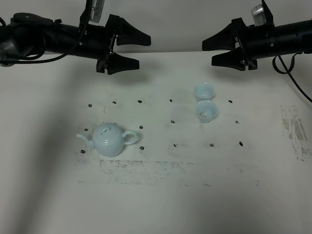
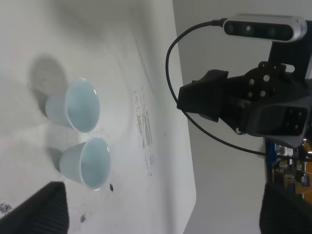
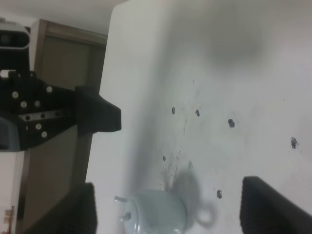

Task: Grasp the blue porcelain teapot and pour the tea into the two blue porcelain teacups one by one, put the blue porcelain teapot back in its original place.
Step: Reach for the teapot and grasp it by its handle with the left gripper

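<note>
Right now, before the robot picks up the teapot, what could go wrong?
1. The near teacup and the far teacup stand right next to each other, so tea aimed at one could splash the other, or the pot could bump them.
2. The teapot has its spout pointing away from the cups, so it must be swung around and might slosh.
3. The left gripper and right gripper are open above the table; the thin loop handle could slip.

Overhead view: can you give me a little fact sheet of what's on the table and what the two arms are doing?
Teapot: blue porcelain teapot, lid on, upright at left, untouched
Cups: far teacup and near teacup, upright, close together at right
Left gripper: open, in the air, empty
Right gripper: open, in the air, empty
Table: white, with dark specks
</note>
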Robot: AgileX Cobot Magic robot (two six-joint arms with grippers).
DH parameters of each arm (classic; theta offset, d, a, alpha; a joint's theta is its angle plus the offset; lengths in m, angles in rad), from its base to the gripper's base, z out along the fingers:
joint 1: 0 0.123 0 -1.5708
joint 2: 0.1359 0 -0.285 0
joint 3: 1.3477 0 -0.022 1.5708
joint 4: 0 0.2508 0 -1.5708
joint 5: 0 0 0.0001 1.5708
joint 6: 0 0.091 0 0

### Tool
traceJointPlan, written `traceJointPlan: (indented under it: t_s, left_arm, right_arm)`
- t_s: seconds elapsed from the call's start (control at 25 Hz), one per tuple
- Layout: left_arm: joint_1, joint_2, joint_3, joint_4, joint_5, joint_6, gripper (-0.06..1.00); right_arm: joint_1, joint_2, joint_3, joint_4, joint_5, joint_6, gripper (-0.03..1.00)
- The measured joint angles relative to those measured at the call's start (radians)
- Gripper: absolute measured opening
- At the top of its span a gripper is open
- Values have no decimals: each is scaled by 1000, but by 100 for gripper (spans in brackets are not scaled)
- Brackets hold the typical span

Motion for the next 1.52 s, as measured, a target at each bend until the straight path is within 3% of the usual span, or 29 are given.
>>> traceJointPlan:
  t_s: [0.36, 0.48, 0.6, 0.84, 0.96, 1.24, 1.52]
  left_arm:
    - [0, 0, 0, 0, -2, 0, 76]
    - [0, 0, 0, 0, -3, 0, 76]
    - [0, 0, 0, 0, -3, 0, 76]
    - [0, 0, 0, 0, -4, 0, 76]
    - [0, 0, 0, 0, -4, 0, 76]
    - [0, 0, 0, 0, -4, 0, 76]
    - [0, 0, 0, 0, -7, 38, 76]
  right_arm:
    - [0, 0, -3, -2, 0, 0, 59]
    - [0, -2, -61, -69, 1, 14, 59]
    - [15, -17, -162, -267, -2, 99, 59]
    - [114, -78, -280, -921, 3, 357, 59]
    - [141, -81, -283, -1093, 7, 448, 59]
    - [141, -145, -229, -1145, 4, 515, 59]
    - [141, -474, 180, -1175, 3, 536, 59]
